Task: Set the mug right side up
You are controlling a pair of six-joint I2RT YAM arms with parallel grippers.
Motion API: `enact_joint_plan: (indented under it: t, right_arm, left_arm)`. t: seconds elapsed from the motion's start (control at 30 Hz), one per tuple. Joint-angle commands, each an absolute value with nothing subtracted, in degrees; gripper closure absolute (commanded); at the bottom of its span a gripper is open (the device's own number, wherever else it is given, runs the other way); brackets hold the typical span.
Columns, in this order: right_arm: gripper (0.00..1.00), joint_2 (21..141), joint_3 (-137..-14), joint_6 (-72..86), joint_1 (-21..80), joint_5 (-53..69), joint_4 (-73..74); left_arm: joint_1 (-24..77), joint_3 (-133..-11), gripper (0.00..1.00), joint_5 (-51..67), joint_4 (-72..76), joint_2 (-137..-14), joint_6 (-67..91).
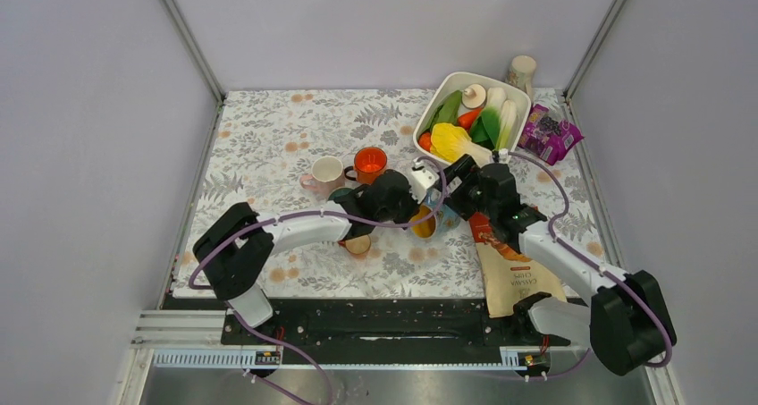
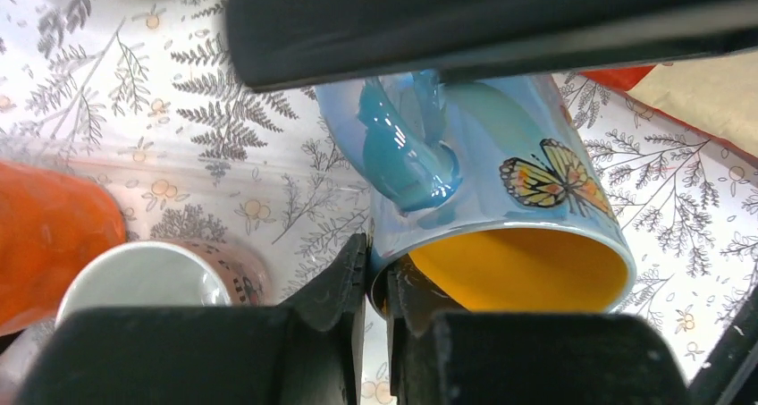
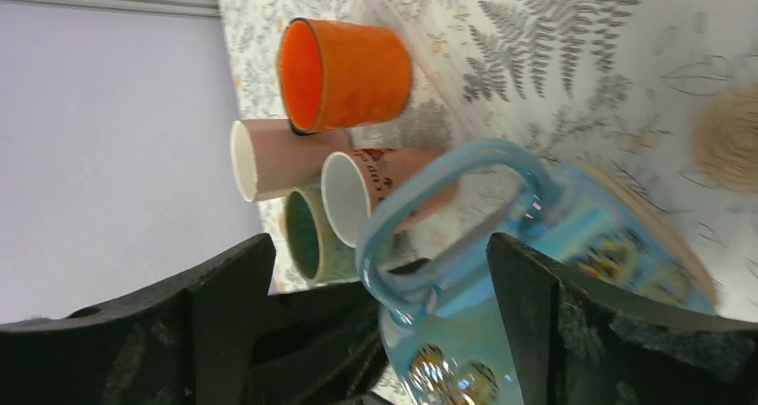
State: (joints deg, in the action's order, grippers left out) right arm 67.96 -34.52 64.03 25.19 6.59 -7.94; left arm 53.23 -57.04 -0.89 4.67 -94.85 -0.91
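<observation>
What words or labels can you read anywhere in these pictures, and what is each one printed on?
"CASSAVA CHIPS", as far as it can be made out, on the brown bag; its smaller print is blurred.
Dark lettering on the peach mug: partly hidden, not readable.
Purple packet: print too small to read.
Blue mug: only a butterfly picture, no words visible.

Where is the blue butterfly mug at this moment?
In the top view, the blue butterfly mug is tilted just right of centre, in front of the white vegetable bowl, its rim pinched by the left fingers.
</observation>
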Motion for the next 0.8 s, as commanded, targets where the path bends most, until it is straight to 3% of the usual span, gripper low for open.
enact_joint_plan:
  t: [0.0, 0.13, 0.3, 0.43, 0.57, 0.77]
  right_arm:
    - [0.0, 61.82, -38.02, 53.58, 26.36, 0.99, 13.95]
    - [0.0, 56.05, -40.85, 47.93, 26.37, -8.97, 23.16]
    - [0.04, 54.86, -42.37, 42.23, 27.23, -8.91, 27.08]
    - [0.02, 55.17, -42.39, 37.84, 36.3, -15.65, 26.31]
    - [0.01, 57.29, -43.5, 31.81, 47.4, -29.21, 24.34]
    - [0.03, 66.97, -46.31, 31.13, 48.65, -34.82, 22.16]
  left_arm:
    - [51.02, -61.87, 1.0, 1.46, 4.97, -93.26, 5.21]
    - [50.76, -62.78, 1.0, 1.93, 4.1, -94.18, 5.6]
    - [50.6, -63.67, 1.0, 2.5, 3.48, -94.82, 5.94]
    - [50.26, -64.81, 1.0, 3.57, 2.4, -94.79, 6.68]
    - [49.98, -65.02, 1.0, 4.41, 1.67, -94.27, 7.32]
    - [49.85, -65.59, 1.0, 5.3, 0.81, -94.43, 7.55]
